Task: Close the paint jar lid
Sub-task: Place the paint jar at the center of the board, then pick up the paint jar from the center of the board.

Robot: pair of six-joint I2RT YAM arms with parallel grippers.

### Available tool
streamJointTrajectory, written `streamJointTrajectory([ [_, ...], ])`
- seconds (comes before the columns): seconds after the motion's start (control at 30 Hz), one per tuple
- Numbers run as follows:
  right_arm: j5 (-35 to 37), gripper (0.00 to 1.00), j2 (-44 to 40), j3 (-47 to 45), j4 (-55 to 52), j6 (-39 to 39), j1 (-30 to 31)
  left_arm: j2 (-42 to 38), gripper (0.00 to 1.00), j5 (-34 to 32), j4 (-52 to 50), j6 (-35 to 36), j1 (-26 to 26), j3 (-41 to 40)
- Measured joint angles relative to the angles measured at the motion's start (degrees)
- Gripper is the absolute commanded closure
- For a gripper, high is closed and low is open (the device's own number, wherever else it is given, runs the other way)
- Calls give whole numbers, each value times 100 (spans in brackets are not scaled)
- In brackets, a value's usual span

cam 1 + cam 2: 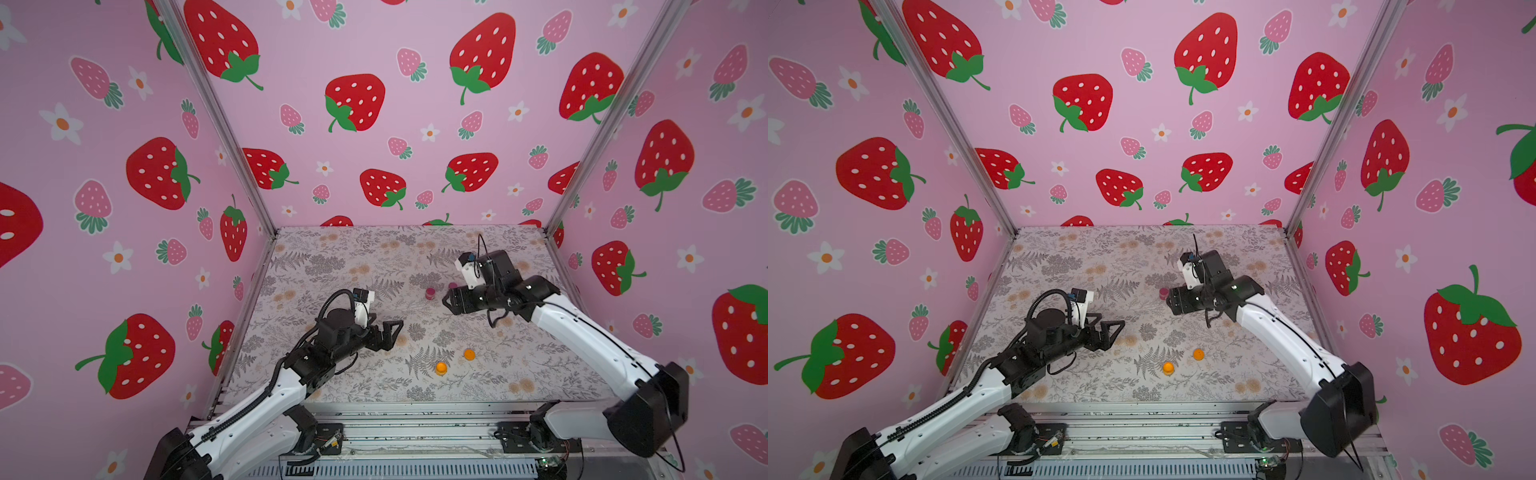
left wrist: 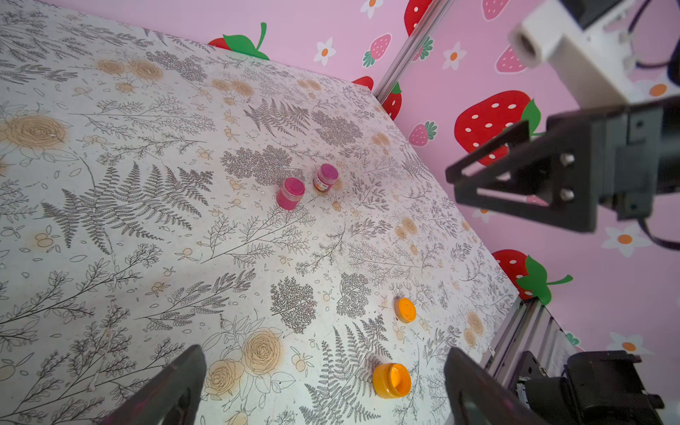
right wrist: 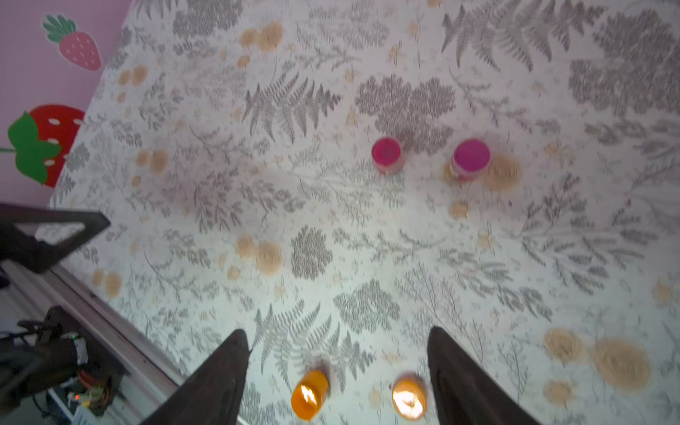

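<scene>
Right gripper (image 3: 337,330) hangs over the table (image 1: 332,266), jaws spread, nothing between them, and the left gripper (image 1: 390,326) is spread wide and empty too, hovering off on its own side. Near the right gripper sits the magenta jar (image 2: 325,177), cap on and looking seated, though how tight it is cannot be told. The pink jar (image 2: 290,193) stands just beside it, not touching, and seems topped in pink as well. So that pair reads as finished. Nearer the front it's another story: the orange jar (image 2: 392,381) shows an uncovered mouth, and the orange lid (image 2: 404,310) lies on the cloth near it, apart. If that one counts, the whole job is left there: pick up the lid, set it, twist it down. Room looks generous. All four pieces sit well away from the walls (image 1: 374,124), with bare cloth between the two pairs and between the arms. The tight spots: the front rail (image 1: 415,411) close in front of the orange jar, and the pink jar, an easy knock for the right arm.
</scene>
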Motion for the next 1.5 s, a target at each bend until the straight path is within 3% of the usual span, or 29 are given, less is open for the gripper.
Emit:
streamJointTrajectory([
  [0.13,-372,25,-1268,-1425,136,120,114,-24,1,136,-2,24,0,0],
  [0.27,-496,26,-2345,-2409,289,385,623,-190,1,199,15,61,0,-2],
  [0.43,-295,29,-2761,-2927,455,833,1425,-415,1,251,63,70,-4,-15],
  [0.67,660,28,-2304,-3423,868,1513,2712,-494,1,236,85,79,-153,-205],
  [0.87,1451,29,-1381,-3377,1344,1751,3281,-494,1,190,90,111,-291,-273],
  [1.07,2050,32,-647,-3331,1681,1921,3403,-557,1,133,79,111,-332,-304],
  [1.5,2625,44,122,-3217,2227,2107,3414,-837,1,-20,22,116,-341,-345],
])
